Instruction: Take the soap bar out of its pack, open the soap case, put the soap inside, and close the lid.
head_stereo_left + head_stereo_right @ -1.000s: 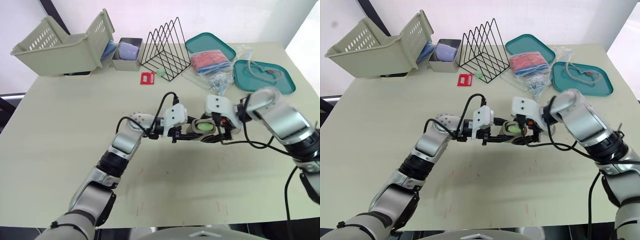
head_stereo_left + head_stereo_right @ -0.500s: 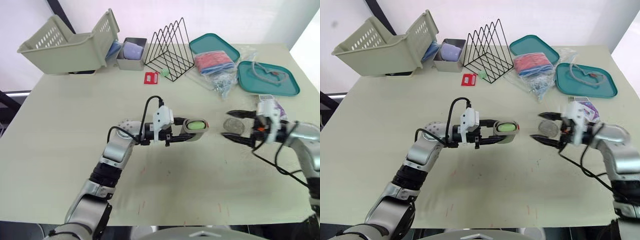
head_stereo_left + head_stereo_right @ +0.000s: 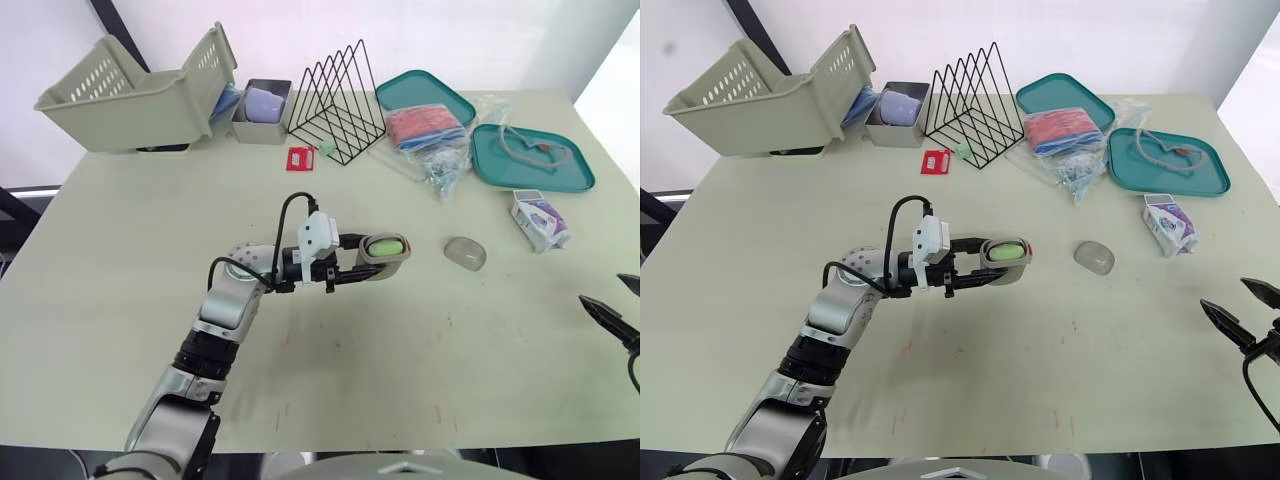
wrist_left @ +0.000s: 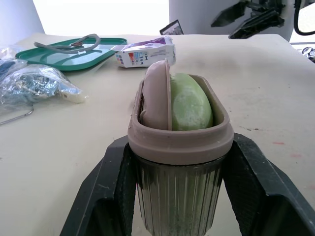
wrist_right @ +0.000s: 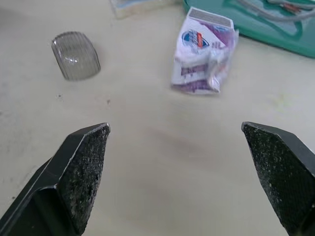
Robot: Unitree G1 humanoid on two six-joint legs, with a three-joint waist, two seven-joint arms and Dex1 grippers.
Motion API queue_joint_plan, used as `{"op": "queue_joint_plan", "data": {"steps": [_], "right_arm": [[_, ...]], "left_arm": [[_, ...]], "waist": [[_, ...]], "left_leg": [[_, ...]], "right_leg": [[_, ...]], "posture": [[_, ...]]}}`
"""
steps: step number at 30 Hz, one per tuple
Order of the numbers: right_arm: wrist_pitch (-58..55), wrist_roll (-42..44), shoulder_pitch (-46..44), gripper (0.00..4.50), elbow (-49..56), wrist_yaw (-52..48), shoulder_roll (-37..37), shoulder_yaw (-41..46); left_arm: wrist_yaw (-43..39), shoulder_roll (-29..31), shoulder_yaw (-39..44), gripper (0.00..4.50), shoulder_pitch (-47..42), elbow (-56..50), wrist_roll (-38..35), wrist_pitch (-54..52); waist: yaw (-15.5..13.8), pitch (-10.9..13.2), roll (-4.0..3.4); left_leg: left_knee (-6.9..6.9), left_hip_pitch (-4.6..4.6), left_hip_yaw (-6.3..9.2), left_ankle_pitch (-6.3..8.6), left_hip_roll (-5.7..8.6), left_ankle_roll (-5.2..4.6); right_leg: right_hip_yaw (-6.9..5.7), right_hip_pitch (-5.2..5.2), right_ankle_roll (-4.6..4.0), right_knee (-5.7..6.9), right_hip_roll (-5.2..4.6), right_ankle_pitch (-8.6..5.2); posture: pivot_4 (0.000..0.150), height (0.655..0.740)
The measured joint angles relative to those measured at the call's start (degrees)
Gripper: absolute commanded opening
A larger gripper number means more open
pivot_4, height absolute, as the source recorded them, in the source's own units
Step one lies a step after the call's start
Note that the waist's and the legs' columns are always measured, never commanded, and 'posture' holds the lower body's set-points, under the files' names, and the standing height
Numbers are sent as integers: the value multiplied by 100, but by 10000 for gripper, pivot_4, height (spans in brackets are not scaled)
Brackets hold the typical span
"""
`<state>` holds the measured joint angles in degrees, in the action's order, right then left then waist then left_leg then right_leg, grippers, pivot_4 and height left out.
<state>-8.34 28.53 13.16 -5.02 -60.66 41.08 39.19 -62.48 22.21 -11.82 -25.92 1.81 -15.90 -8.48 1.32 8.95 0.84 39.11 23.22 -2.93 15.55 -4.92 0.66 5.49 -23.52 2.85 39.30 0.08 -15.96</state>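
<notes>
Over on your left side, the left gripper is out over the middle of the table, its two black fingers clamped on either side of the soap case. You can see the ribbed clear wall of the case pinched between them and its tan rim sitting above the fingertips. The green soap bar is already inside the open case, standing on edge next to a pinkish insert. The case is held up off the table.

Just to the right of the case, apart from it, the clear ribbed lid lies on the table by itself. Further right again, the crumpled purple and white soap pack lies near the front edge of a teal tray.

At your far right, the right gripper hangs near the table's edge, well apart from the lid and the pack. Its fingers are spread wide and hold nothing.
</notes>
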Motion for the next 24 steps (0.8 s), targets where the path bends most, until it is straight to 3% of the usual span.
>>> {"op": "queue_joint_plan", "data": {"steps": [6,13,15,18,24], "right_arm": [[-44,113,-116,45000,87,78,213,-17],[-1197,208,-687,45000,500,-149,1441,-661],[-1833,344,-1088,45000,639,-154,1817,-992],[-3203,554,-2368,45000,1046,-205,2528,-2144],[-4621,381,-4415,45000,1112,-161,2408,-4005]], "left_arm": [[21,46,63,19655,-98,42,-11,-10],[-87,94,40,19655,-57,-43,-150,-190],[-107,86,8,19655,-35,-84,-181,-245],[-166,14,-77,19655,77,-246,-247,-368],[-133,-73,-185,19655,225,-340,-254,-324]], "waist": [[-53,0,-2],[-41,1,-7],[-23,1,-9],[-36,3,-12],[-96,4,-15]], "left_leg": [[-1,5,2,0,3,0],[-1,6,6,0,3,0],[-1,5,6,0,3,0],[-2,8,25,0,4,0],[9,40,36,0,10,0]], "right_leg": [[-1,0,1,-9,-1,1],[-2,0,1,-12,-2,1],[2,0,1,-10,-2,2],[-7,-1,0,-13,2,1],[-24,-10,3,-39,-11,4]], "posture": [[1500,7400],[1500,7400],[1500,7400],[1500,7400],[1500,7400]]}}
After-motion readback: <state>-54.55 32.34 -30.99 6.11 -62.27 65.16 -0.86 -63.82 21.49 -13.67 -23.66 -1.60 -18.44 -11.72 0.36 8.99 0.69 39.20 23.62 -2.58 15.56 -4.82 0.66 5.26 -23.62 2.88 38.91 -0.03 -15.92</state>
